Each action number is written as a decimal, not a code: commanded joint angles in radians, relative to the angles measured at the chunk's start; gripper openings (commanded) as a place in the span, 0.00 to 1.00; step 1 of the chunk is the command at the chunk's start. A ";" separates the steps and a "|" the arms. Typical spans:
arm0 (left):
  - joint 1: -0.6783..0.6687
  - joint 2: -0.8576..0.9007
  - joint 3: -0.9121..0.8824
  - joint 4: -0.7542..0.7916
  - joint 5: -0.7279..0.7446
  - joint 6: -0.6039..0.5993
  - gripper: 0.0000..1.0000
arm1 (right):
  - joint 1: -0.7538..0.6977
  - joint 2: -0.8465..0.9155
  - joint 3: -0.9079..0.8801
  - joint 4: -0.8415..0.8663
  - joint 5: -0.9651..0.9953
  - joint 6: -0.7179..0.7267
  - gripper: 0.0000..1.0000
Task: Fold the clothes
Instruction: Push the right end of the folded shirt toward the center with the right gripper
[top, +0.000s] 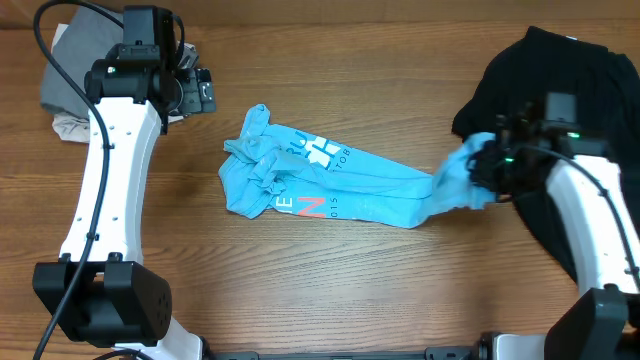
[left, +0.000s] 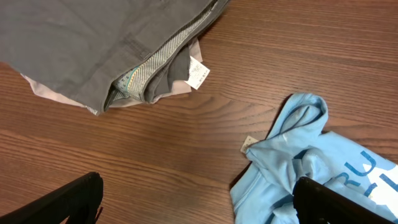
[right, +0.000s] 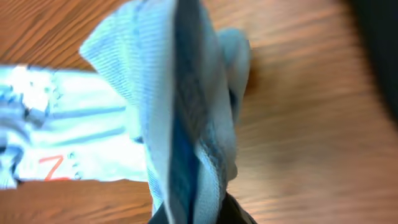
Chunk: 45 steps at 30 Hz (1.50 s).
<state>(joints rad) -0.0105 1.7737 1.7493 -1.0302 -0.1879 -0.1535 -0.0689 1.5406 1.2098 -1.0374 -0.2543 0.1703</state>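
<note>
From the overhead view, the light-blue T-shirt (top: 330, 190) lies crumpled across the middle of the wooden table (top: 330, 290), stretched in a long band from centre-left toward the right. Its white print and pink-red letters face up. The right gripper (top: 488, 166) sits at the band's right end, and its fingers are clamped on a bunch of the blue cloth. Just behind that gripper, filling the upper right of the frame, is the black garment (top: 575, 75).

The right wrist view gives the grip close up, which the overhead cannot. A ridge of blue fabric rises up the middle of the frame from the dark fingertips (right: 233, 216) at the bottom edge, with the printed part trailing off to the left (the picture is rather blurred).

The left gripper (top: 203, 92) hangs in the upper left of the overhead frame, apart from the T-shirt, its jaws spread wide and holding nothing. Its own camera shows both fingers at the bottom corners with bare wood between them. The T-shirt's collar end lies at lower right, and a folded grey garment (left: 93, 43) with a small white tag (left: 198, 73) fills the upper left.
</note>
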 joint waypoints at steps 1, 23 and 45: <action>0.004 -0.009 0.029 -0.001 0.000 0.011 1.00 | 0.143 0.008 0.026 0.037 0.010 0.046 0.04; 0.004 -0.008 0.028 0.013 0.060 0.008 1.00 | 0.504 0.262 0.068 0.387 -0.294 0.197 0.48; 0.003 0.239 -0.109 -0.015 0.575 0.389 1.00 | 0.360 0.261 0.245 -0.028 0.149 0.136 0.67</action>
<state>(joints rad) -0.0105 1.9461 1.6485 -1.0576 0.2676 0.0761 0.3229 1.8095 1.4269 -1.0576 -0.1440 0.3370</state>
